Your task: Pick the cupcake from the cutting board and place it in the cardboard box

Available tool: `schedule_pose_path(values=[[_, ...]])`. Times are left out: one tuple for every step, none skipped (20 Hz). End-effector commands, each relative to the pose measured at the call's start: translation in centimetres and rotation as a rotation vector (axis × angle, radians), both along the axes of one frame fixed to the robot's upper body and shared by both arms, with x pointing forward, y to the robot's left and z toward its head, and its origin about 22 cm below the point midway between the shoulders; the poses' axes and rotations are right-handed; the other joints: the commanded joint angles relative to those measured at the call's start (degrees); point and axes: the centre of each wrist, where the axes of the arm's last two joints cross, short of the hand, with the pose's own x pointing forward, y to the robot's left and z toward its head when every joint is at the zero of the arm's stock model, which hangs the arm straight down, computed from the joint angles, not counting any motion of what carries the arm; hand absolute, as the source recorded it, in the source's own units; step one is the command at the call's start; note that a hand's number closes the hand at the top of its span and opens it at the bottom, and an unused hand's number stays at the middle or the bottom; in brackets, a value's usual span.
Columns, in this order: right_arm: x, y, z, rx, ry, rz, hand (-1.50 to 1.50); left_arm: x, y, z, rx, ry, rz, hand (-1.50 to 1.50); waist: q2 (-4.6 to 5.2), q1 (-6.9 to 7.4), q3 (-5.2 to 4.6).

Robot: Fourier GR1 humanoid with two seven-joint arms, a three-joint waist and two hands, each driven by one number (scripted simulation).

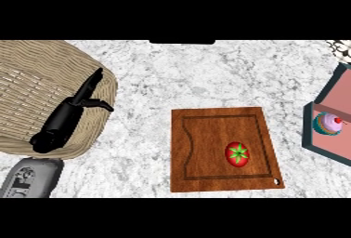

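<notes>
The cupcake (329,123) is seen inside the box (339,97) at the right edge, well apart from the board (205,153), so the placing is judged done and nothing appears left. One cupcake, one box, one board, one tomato (237,153) on it and one basket (34,69) are counted. One hand is shown: the left hand (65,118), over the basket, fingers straight, thumb spread, nothing held.

wooden cutting board (205,153), woven wicker basket (34,74)
</notes>
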Motion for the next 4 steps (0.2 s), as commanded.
schedule_pose_path(values=[[-1.5,-3.2,1.2,0.24,0.011,-0.013,-1.5,0.0,0.8,-0.3,0.026,0.019,-0.004,0.0,0.18,0.11,0.03],[-0.9,-2.8,0.6,0.284,0.008,-0.013,-1.5,0.4,0.3,0.4,0.011,0.016,-0.022,0.0,0.2,0.26,0.07],[-1.8,-4.0,1.8,0.282,-0.006,-0.054,-1.5,0.6,0.2,1.0,0.014,0.004,-0.033,0.0,0.3,0.46,0.11],[-1.5,-3.8,1.5,0.274,0.0,-0.065,-1.5,1.4,-2.9,0.8,0.015,0.004,-0.014,0.0,0.65,0.5,0.18]])
